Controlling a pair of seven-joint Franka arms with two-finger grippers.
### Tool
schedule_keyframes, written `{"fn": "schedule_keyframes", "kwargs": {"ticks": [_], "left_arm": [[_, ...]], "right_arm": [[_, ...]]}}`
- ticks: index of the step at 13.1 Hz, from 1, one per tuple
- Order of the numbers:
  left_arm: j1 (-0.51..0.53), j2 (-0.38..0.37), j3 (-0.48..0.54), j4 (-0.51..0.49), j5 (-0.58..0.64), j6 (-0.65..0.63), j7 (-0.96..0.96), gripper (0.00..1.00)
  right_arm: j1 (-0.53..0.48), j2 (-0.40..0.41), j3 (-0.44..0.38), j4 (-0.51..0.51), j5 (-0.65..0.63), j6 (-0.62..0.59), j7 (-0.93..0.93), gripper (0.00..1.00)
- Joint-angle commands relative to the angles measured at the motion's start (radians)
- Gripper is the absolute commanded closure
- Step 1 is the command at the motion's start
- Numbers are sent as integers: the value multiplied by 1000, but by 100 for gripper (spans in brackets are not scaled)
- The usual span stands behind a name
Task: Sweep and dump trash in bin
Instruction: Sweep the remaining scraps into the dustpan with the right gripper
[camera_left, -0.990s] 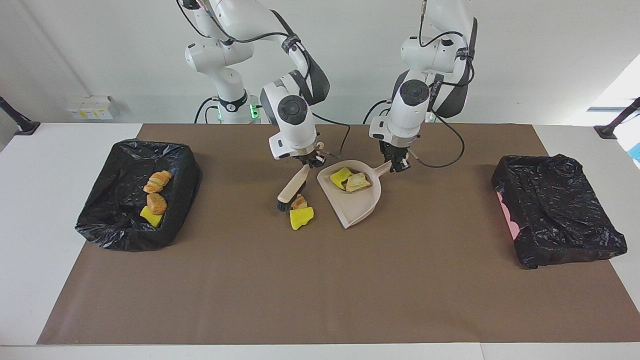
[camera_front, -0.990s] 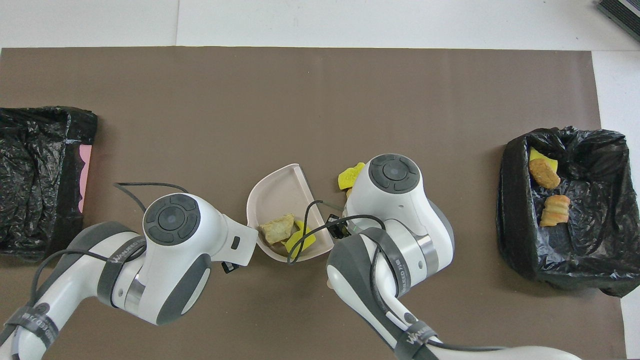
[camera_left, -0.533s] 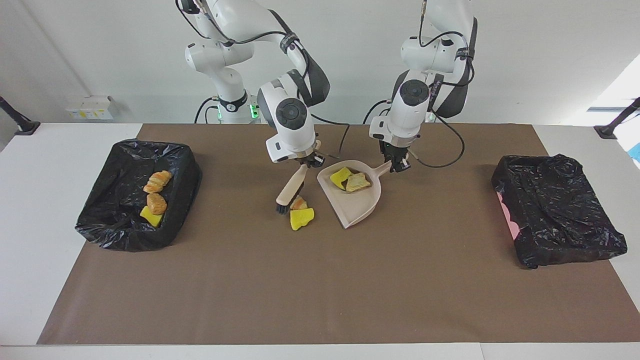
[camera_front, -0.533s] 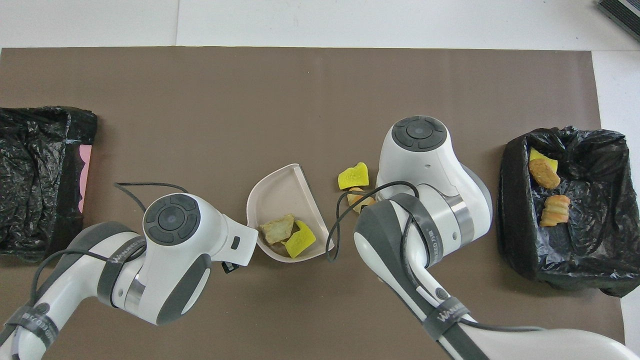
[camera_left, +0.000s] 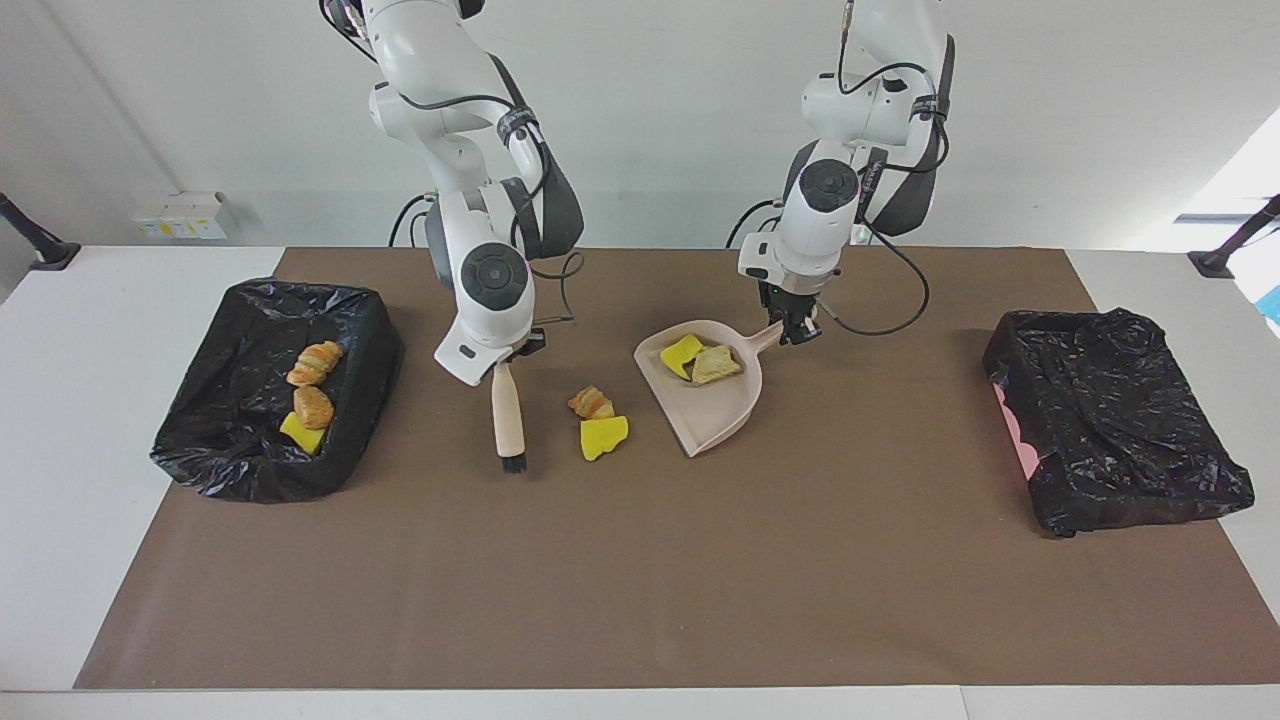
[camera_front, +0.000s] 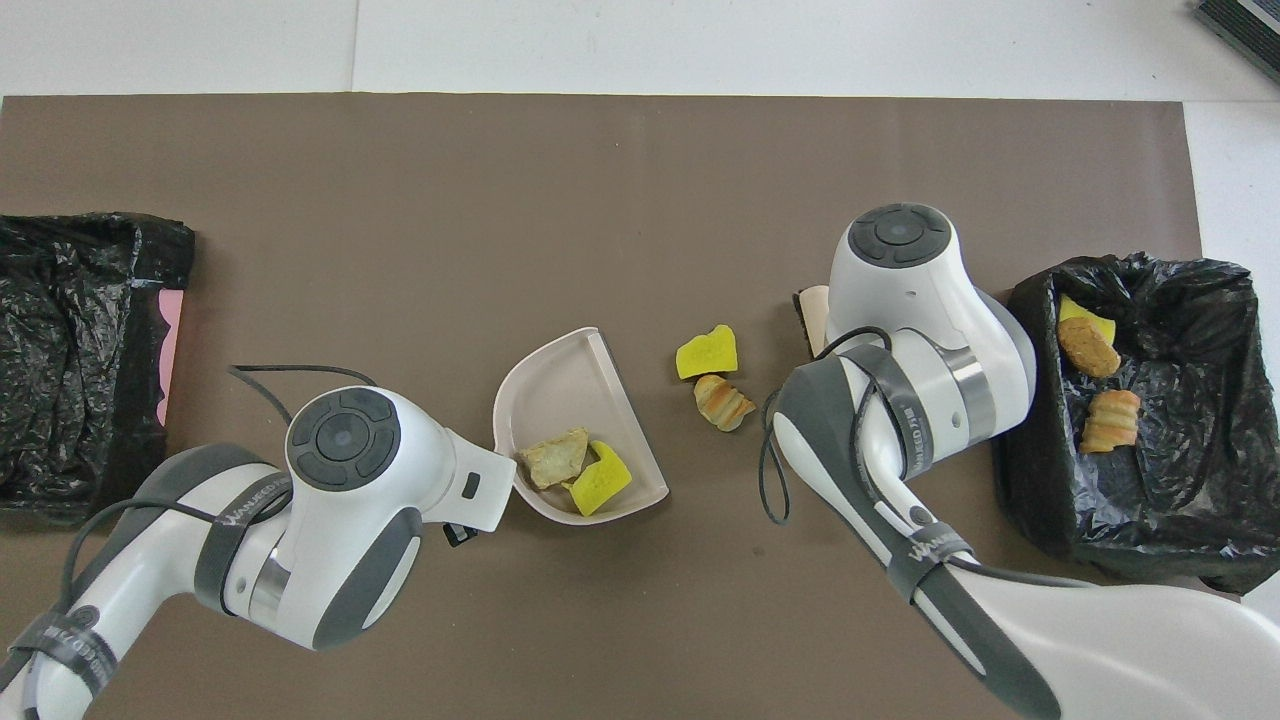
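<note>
Facing view showed the right gripper (camera_left: 508, 352) had swung away from the dustpan (camera_left: 712, 405) toward the bin (camera_left: 215, 440) at its own arm's end, fingers clamped on the brush (camera_left: 508, 415), which now hung nearly upright, bristles down. That uncovered two scraps on the mat beside the dustpan: a brown piece (camera_left: 591, 402) and a yellow chunk (camera_left: 603, 437). The left gripper (camera_left: 797, 328) stayed pinched on the dustpan's handle; two scraps (camera_left: 702, 360) lay inside it, three (camera_left: 310, 395) in the bin.
</note>
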Motion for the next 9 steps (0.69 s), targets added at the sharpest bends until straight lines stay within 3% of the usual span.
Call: {"fn": "schedule_keyframes", "kwargs": {"ticks": [1, 9], "left_arm": [[-5, -3, 8, -14, 0, 33, -28, 100], [-3, -2, 8, -14, -9, 35, -56, 100]], "right_arm": [[63, 26, 13, 3, -5, 13, -36, 100], [233, 35, 21, 10, 353, 94, 11, 100]]}}
